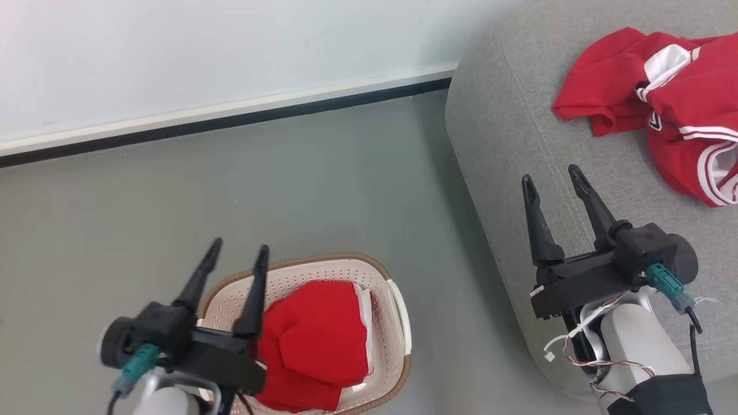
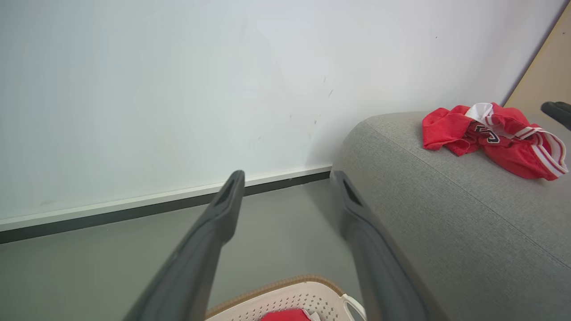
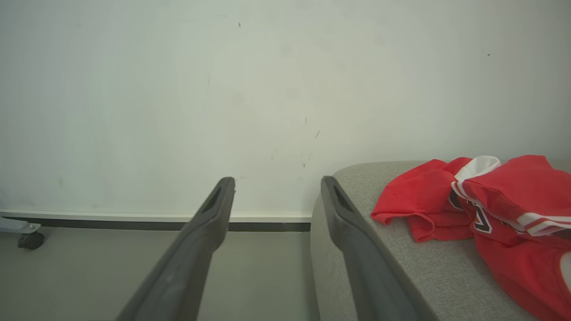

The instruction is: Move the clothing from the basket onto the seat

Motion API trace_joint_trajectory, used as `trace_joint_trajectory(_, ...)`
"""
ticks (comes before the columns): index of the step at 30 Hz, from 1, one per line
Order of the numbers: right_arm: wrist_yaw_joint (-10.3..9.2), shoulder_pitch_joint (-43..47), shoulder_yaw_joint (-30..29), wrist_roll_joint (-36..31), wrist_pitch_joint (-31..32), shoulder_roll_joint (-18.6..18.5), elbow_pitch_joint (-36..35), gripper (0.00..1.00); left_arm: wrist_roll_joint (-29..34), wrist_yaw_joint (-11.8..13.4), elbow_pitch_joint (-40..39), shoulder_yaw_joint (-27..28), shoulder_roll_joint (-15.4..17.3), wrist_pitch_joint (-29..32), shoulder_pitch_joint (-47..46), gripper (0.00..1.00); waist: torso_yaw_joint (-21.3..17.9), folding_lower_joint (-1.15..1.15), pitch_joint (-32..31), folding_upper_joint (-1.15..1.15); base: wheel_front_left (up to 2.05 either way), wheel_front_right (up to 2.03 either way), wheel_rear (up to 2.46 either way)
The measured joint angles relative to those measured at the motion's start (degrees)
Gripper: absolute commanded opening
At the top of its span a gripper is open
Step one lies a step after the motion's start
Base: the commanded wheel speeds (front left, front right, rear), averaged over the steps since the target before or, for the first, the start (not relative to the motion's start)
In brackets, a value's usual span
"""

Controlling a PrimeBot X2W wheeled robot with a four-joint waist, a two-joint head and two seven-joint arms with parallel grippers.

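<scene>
A cream-white basket with a brown rim stands on the floor at the lower middle, and a bright red garment with white trim lies bunched inside it. My left gripper hovers open above the basket's left side, holding nothing. On the grey seat at the right lies a crumpled heap of red clothing with white stripes. My right gripper is open and empty over the seat's near part, short of that heap. From the left wrist, the basket's rim shows between the fingers, with the seat to the right.
A white wall with a white-and-black baseboard runs across the back. Grey floor lies between the wall, the basket and the seat. A small caster wheel stands on the floor at the far left of the right wrist view.
</scene>
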Motion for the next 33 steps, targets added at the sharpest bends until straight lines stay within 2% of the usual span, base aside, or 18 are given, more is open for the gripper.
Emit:
trace_joint_trajectory(8, 0.19, 1.4, 0.5, 0.0, 0.0, 0.4, -0.1, 1.0, -0.4, 2.3, -1.4, 5.5, 2.1, 0.0, 1.2, 1.0, -0.5, 0.01, -1.3, 0.0, 0.0, 0.0, 0.0)
trace_joint_trajectory(19, 0.43, 4.8, 0.9, 0.1, 0.0, 0.6, -0.1, 1.0, -0.4, 5.0, -3.7, 9.3, 2.1, -0.2, 5.5, 1.0, -0.9, 0.01, -4.1, 0.0, 0.0, 0.0, 0.0)
trace_joint_trajectory(33, 0.94, 9.3, 2.2, 0.5, 0.0, 0.8, -0.7, 1.0, -0.4, 6.6, -6.2, 14.9, 2.0, -0.2, 13.0, 1.0, -0.6, 0.0, -8.3, 0.0, 0.0, 0.0, 0.0)
